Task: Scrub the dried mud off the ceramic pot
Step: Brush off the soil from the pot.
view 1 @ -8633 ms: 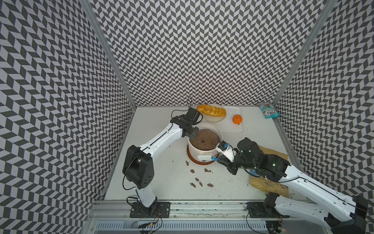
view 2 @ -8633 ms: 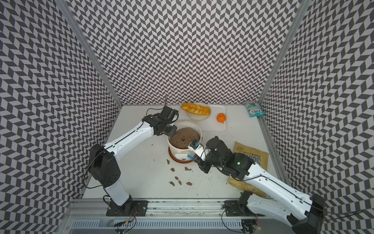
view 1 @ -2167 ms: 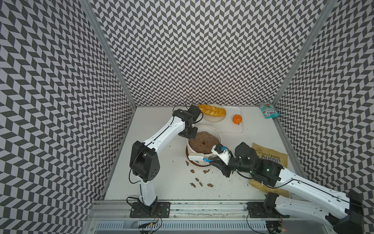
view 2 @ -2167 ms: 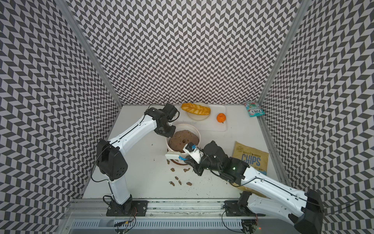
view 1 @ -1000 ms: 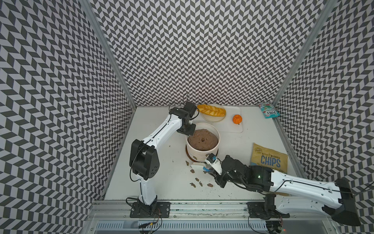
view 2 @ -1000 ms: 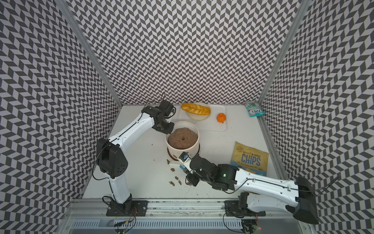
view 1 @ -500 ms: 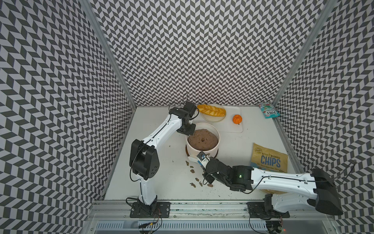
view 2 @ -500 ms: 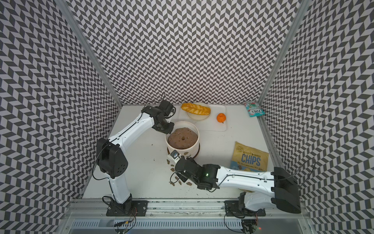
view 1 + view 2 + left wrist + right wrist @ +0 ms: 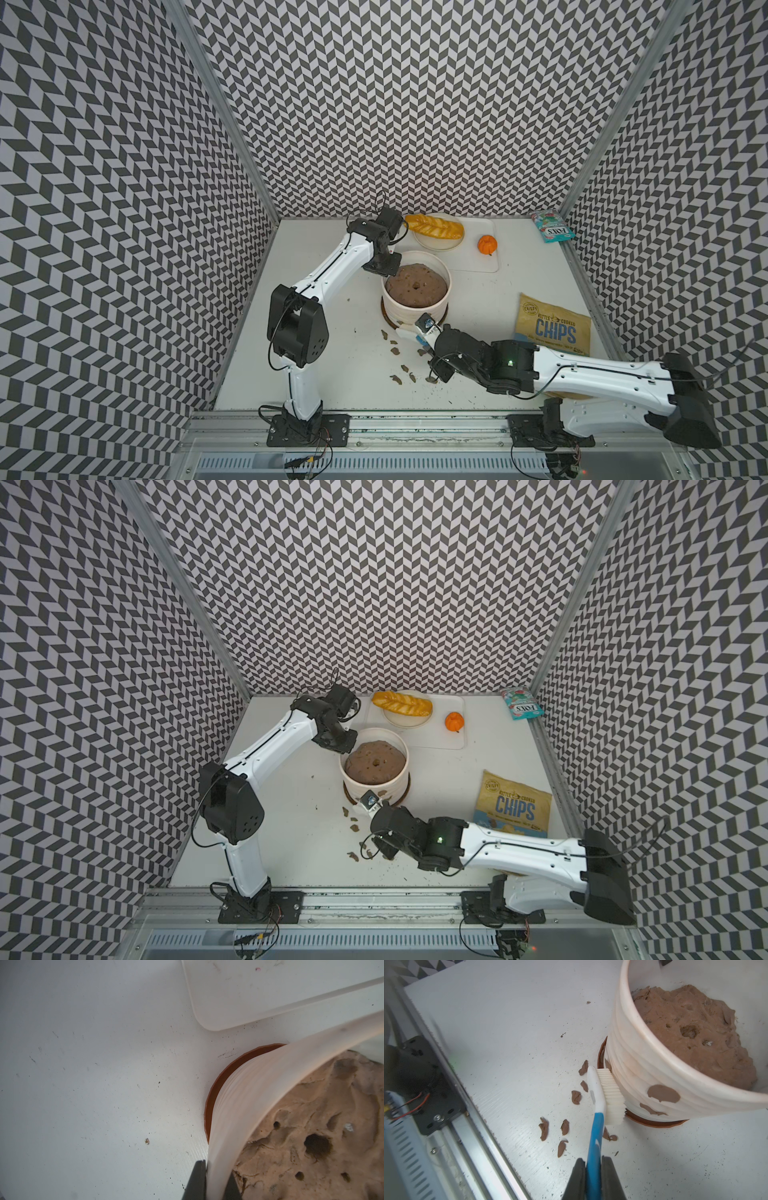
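Pressing brush (image 9: 598, 1122) against ceramic pot (image 9: 643, 1068), dried mud (image 9: 663, 1094) patch alongside

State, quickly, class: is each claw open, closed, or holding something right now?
Left claw: closed on the rim of the ceramic pot.
Right claw: closed on the blue handle of the toothbrush.

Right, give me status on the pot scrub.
Left hand clamped on ceramic pot rim. Right hand shut on brush, bristles against lower wall. Dried mud patch on wall; flakes on table. Nothing blocks brush.
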You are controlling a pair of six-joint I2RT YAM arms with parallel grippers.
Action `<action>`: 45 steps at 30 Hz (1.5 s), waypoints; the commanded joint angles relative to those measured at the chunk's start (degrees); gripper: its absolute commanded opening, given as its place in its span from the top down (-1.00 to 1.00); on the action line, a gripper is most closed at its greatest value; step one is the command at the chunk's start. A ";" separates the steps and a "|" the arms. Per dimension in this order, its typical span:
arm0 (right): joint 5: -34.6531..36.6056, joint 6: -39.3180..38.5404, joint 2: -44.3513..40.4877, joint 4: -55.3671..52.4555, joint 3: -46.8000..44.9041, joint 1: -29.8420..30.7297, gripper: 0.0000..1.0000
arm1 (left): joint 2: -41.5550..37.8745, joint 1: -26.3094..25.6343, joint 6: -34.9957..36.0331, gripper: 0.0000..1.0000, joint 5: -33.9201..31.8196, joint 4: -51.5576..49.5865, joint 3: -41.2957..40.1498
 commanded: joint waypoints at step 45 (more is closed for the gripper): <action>-2.83 -2.74 -6.49 -7.02 7.58 -0.97 1.00 | 4.92 3.86 3.35 1.00 -1.63 4.49 2.55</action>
